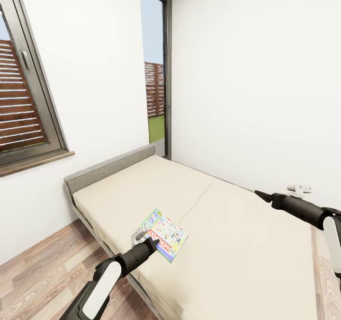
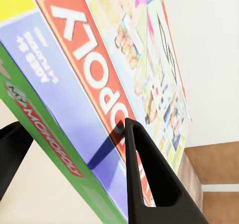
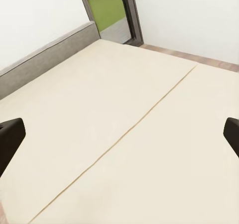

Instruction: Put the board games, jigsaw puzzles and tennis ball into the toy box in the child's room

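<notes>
A colourful Monopoly board game (image 1: pixel 161 235) with a green edge and red logo is held up above the beige bed (image 1: pixel 227 244). One corner is tilted up. My left gripper (image 1: pixel 142 240) is shut on that near corner. In the left wrist view the box (image 2: pixel 99 59) runs between the two black fingers (image 2: pixel 149 179), one above its printed face and one below. My right gripper (image 1: pixel 259 194) hovers open above the right side of the mattress (image 3: pixel 124 109), nothing between its fingertips. The toy box and the table are out of view.
The bed has a grey headboard (image 1: pixel 106 168) against the window wall. A window (image 1: pixel 23 116) is on the left and a tall glass door (image 1: pixel 156 74) stands in the corner. Wooden floor (image 1: pixel 42 272) lies left of the bed, with a white wall on the right.
</notes>
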### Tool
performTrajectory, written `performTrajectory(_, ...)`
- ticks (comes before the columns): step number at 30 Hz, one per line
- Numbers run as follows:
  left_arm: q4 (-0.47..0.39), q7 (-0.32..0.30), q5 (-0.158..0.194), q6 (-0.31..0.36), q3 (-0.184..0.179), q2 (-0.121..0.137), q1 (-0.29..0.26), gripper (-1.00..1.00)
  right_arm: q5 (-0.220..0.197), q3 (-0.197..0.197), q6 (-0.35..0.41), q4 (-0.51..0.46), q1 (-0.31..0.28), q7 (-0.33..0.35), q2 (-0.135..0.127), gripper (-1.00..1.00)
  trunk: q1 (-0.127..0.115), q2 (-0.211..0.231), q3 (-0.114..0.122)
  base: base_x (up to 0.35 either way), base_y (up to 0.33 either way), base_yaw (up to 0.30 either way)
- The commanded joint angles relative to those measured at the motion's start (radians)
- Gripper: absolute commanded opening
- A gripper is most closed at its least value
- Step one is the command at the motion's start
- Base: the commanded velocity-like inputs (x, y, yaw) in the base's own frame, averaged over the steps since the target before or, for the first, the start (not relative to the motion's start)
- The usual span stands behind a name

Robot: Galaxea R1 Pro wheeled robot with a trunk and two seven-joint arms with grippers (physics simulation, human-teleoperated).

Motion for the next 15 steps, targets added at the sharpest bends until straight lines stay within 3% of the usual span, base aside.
performTrajectory(1, 0.0, -0.001, 0.003, 0.004, 0.001, 0.0, -0.001, -1.0, -0.005, -0.001, 0.007, 0.0, -0.001, 0.0, 0.0, 1.0, 0.0, -0.001, -0.001, 0.0, 0.0, -0.074)
performTrajectory(7, 0.0, 0.0, 0.003, 0.004, 0.001, 0.0, -0.001, -1.0, -0.005, -0.001, 0.008, 0.0, -0.001, 0.0, 0.0, 1.0, 0.0, -0.001, -0.001, 0.0, 0.0, -0.151)
performTrajectory(15, 0.0, 0.0, 0.003, 0.004, 0.001, 0.0, -0.001, -1.0, -0.005, -0.001, 0.007, 0.0, -0.001, 0.0, 0.0, 1.0, 0.0, -0.001, -0.001, 0.0, 0.0, -0.241)
